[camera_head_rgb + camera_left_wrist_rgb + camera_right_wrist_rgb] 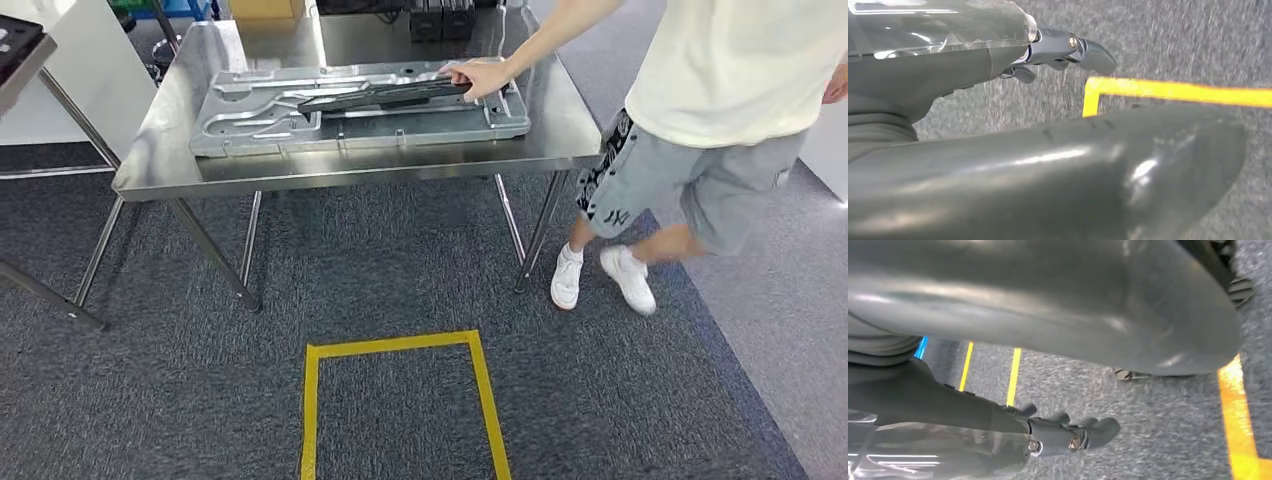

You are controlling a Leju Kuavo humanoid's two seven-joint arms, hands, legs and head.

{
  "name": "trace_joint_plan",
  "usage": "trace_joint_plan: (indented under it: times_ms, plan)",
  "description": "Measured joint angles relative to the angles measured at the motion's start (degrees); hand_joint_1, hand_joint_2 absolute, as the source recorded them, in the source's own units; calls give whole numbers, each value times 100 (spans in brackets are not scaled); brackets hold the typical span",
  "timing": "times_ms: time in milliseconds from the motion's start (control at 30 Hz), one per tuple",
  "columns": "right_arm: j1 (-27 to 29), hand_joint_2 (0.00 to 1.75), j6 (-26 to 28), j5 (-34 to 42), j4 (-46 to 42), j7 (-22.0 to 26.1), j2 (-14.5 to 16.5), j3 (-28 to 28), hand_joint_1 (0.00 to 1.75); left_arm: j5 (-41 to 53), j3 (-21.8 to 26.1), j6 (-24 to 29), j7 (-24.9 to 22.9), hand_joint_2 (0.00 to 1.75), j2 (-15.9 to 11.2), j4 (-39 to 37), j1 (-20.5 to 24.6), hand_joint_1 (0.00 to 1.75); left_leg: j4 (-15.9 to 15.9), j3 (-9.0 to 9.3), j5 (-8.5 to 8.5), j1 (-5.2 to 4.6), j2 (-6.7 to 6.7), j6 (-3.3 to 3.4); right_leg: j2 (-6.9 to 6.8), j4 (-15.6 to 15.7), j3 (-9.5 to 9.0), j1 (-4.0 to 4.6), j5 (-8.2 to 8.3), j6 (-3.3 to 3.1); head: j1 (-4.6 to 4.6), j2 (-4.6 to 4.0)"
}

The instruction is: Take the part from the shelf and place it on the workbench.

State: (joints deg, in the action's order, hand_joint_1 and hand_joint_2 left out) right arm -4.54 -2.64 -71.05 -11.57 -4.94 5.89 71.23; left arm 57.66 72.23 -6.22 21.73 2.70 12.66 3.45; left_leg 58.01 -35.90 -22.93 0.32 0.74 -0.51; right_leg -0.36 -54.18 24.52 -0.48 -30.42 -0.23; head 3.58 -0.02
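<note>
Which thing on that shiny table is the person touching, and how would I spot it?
Find the steel workbench. A wide pale-grey stamped metal panel lies flat on it. On top of that panel rests the long, narrow black part, with a person's hand on its end; it is the only dark, slim piece there.

Only readable mark: a black-and-white "NY" style logo on the near leg panel of the person's grey shorts (pixel 612 200), at the right of the scene; the letters are small and I can't confirm them fully. No readable text, label or number on the steel workbench (pixel 560 120), the grey tray (pixel 250 125) on it, the dark part (pixel 385 95), or the yellow floor tape (pixel 400 345).
</note>
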Motion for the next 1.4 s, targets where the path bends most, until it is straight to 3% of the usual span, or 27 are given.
trace_joint_plan:
  times_ms: [67,133,167,200,233,300,367,433,500,567,633,667,733,800,867,900,967,1000,1033,1067,1133,1167,1200,1233,1300,1367,1400]
  plan:
    - [1,0,4,16,10,2,19,0,0,9,-5,-18,-5,0,-16,-1,-13,0,482,-179,-521,27,-17,-33,-35,2,156,4,139,-85,1,0]
    - [6,0,11,31,10,6,19,0,0,14,-15,-41,-3,0,-17,-2,-15,0,1235,-352,-1024,32,-19,-56,-46,-17,346,32,275,-114,1,0]
    - [6,0,13,35,10,8,19,0,0,14,-24,-46,1,0,-17,-2,-11,0,1515,-370,-1083,33,-19,-60,-49,-38,453,46,343,-116,1,0]
    - [5,0,11,36,10,10,19,0,0,12,-34,-49,7,0,-18,-1,-5,0,1616,-302,-996,32,-20,-57,-49,-69,567,55,407,-112,2,0]
    - [3,0,8,34,10,10,19,0,0,9,-44,-49,14,0,-19,-1,1,0,1517,-135,-829,31,-20,-48,-47,-110,683,59,464,-103,2,0]
    - [-4,0,4,22,10,11,19,0,0,3,-58,-52,36,0,-19,0,25,0,799,478,-634,24,-21,-15,-41,-212,886,65,556,-67,2,0]
    - [-6,0,4,4,10,11,19,0,0,2,-68,-71,60,0,-23,0,61,0,8,1018,-769,1,-25,40,-49,-299,1000,76,630,-8,1,0]
    - [-4,0,3,-4,10,11,18,0,0,11,-76,-99,82,0,-26,0,73,0,-264,1124,-848,-23,-25,118,-62,-325,1042,74,722,62,1,0]
    - [-2,0,2,3,10,10,17,0,0,41,-86,-127,97,0,-26,-1,69,0,-264,1030,-741,-16,-4,214,-42,-398,1096,50,664,128,1,0]
    - [1,0,7,15,10,10,17,0,0,77,-99,-153,102,0,-27,-2,82,0,-277,889,-597,-12,16,296,-5,-827,1248,23,187,180,0,0]
    - [1,0,10,20,10,24,19,0,0,105,-109,-176,96,0,-28,-2,91,0,-269,709,-457,-33,18,326,11,-1561,1438,5,-357,216,0,0]
    - [1,0,8,20,11,40,21,0,0,115,-115,-185,85,0,-29,-2,93,0,-262,615,-387,-45,18,324,12,-1856,1478,-3,-448,228,0,0]
    - [-1,0,-1,14,12,76,25,0,0,120,-127,-193,57,0,-30,-2,102,0,-239,424,-250,-65,20,308,12,-1936,1301,-19,-249,229,0,0]
    - [-13,0,-19,3,11,96,26,0,0,119,-137,-195,38,0,-29,-2,113,0,-202,259,-131,-74,15,279,15,-1245,713,-19,17,185,0,0]
    - [-31,0,-52,-14,10,105,25,-1,0,114,-140,-195,32,0,-27,-2,119,0,-159,159,-31,-82,11,230,19,-345,79,14,-23,119,1,0]
    - [-38,0,-69,-24,10,108,24,-1,0,111,-140,-195,31,0,-26,-2,122,0,-150,135,20,-78,13,197,22,-75,-94,39,-78,84,1,0]
    - [-38,0,-88,-40,11,110,25,-2,0,108,-139,-195,31,0,-27,-2,121,0,-151,97,106,-58,15,125,10,60,-99,56,-40,9,1,0]
    - [-40,0,-90,-44,12,110,26,-2,0,107,-139,-193,31,0,-28,-2,118,0,-113,58,53,-46,4,97,-2,71,-44,51,25,-43,0,0]
    - [-41,0,-90,-47,14,109,27,-2,0,107,-139,-192,30,0,-28,-2,112,0,6,-4,-105,-38,-8,72,-18,82,27,39,99,-87,1,0]
    - [-41,0,-89,-48,14,109,28,-2,0,107,-139,-192,29,0,-28,-2,106,0,248,-94,-374,-26,-20,51,-33,89,114,31,177,-123,1,0]
    - [-35,0,-87,-49,12,109,27,-2,0,107,-140,-192,26,0,-25,-2,96,0,986,-283,-953,-3,-28,8,-44,69,308,47,316,-148,2,0]
    - [-31,0,-87,-49,12,109,27,-2,0,107,-140,-192,26,0,-23,-2,94,0,1338,-334,-1092,6,-28,-10,-46,50,414,56,385,-146,2,0]
    - [-28,0,-89,-49,13,109,27,-2,0,107,-140,-192,26,0,-23,-2,94,0,1545,-313,-1083,11,-28,-21,-47,22,522,60,448,-140,2,0]
    - [-28,0,-89,-49,13,109,28,-2,0,107,-140,-191,26,0,-23,-2,95,0,1561,-203,-962,14,-28,-25,-47,-15,633,61,506,-130,2,0]
    - [-32,0,-91,-50,14,110,29,-2,0,107,-140,-191,27,0,-23,-2,102,0,988,319,-692,16,-28,-15,-43,-113,837,53,596,-94,2,0]
    - [-32,0,-96,-62,14,118,31,-4,0,101,-142,-189,39,0,-25,-2,122,0,91,960,-733,4,-33,21,-43,-235,987,63,662,-39,2,0]
    - [-32,0,-99,-69,14,129,32,-6,0,93,-142,-187,48,0,-25,-2,130,0,-194,1145,-808,-7,-37,49,-47,-276,1030,68,699,-8,1,0]
